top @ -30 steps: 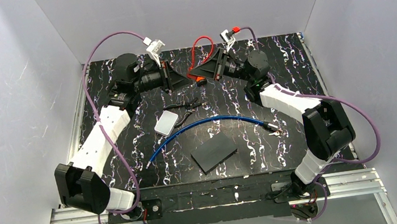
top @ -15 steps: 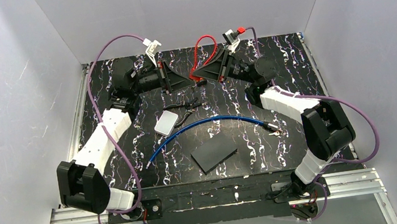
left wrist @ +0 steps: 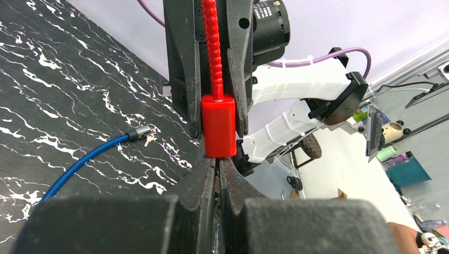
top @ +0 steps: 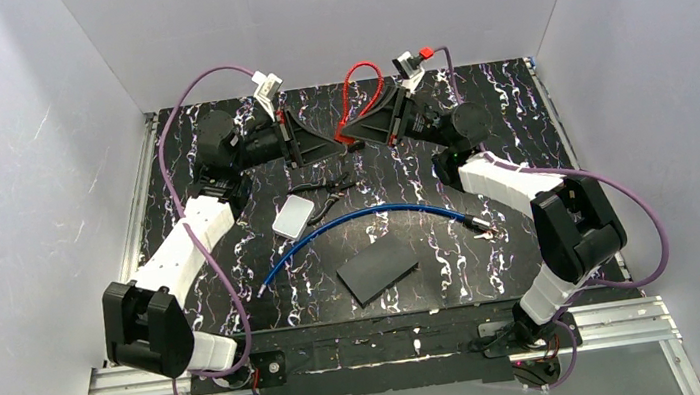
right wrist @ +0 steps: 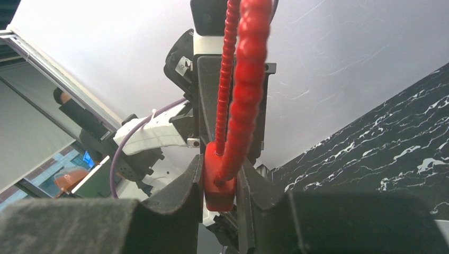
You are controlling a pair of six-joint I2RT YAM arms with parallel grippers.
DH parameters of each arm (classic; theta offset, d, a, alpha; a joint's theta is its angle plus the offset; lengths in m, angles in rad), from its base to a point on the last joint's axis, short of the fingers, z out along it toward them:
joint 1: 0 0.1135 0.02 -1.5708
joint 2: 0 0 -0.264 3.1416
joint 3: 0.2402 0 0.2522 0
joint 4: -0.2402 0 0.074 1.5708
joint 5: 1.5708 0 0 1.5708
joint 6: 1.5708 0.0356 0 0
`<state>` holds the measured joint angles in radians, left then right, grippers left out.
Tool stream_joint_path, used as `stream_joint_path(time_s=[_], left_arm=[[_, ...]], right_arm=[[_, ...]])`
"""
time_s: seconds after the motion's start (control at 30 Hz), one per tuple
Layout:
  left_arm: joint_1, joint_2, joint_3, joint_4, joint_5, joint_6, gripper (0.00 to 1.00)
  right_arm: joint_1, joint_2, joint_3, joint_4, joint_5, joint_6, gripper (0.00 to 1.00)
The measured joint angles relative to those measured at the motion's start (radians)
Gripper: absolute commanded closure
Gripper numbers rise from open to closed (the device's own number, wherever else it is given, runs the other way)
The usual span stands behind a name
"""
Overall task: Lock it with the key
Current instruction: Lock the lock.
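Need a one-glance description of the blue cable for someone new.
On the black marbled table, look at the middle, between the small white box and the dark flat slab. The blue cable lies there in a long shallow arc. It is the only blue item, far longer than the red loop at the back.

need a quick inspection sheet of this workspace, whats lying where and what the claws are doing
surface: black marbled tabletop
job's things: blue cable lock lies loose in an arc mid-table, neither claw on it; key: small keys at the blue cable's metal end
clutter: white box, small dark tool beside it, black flat plate just nearer than the lock
grippers: right claw shut on the red block of a red loop at the far side; left claw fingers nearly together just under that block, contents hidden
cables: purple cables run along both arms
surroundings: plain white walls
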<state>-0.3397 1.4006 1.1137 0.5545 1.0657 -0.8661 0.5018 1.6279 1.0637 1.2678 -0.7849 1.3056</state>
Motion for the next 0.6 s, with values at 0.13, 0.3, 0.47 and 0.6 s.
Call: stream_joint_path(time_s=[0.13,0.3,0.47,0.6], left_arm=[[0.0,-0.007,-0.033,0.022,-0.012,0.0,1.0],[-0.002,-0.009,-0.061,0.023,-0.045,0.011,1.0],[-0.011,-0.009,-0.069,0.009,-0.076,0.04,1.0],[-0.019,-0.009,-0.071,0.005,-0.098,0.053,1.0]], right_arm=[[-0.006,0.0,0.0,-0.042,-0.001,-0.004,0.99],[-0.013,0.002,0.0,-0.116,0.0,-0.013,0.99],[-0.021,0.002,0.001,-0.156,0.0,-0.019,0.99],[-0.029,0.013,0.018,-0.165,-0.011,-0.011,0.99]])
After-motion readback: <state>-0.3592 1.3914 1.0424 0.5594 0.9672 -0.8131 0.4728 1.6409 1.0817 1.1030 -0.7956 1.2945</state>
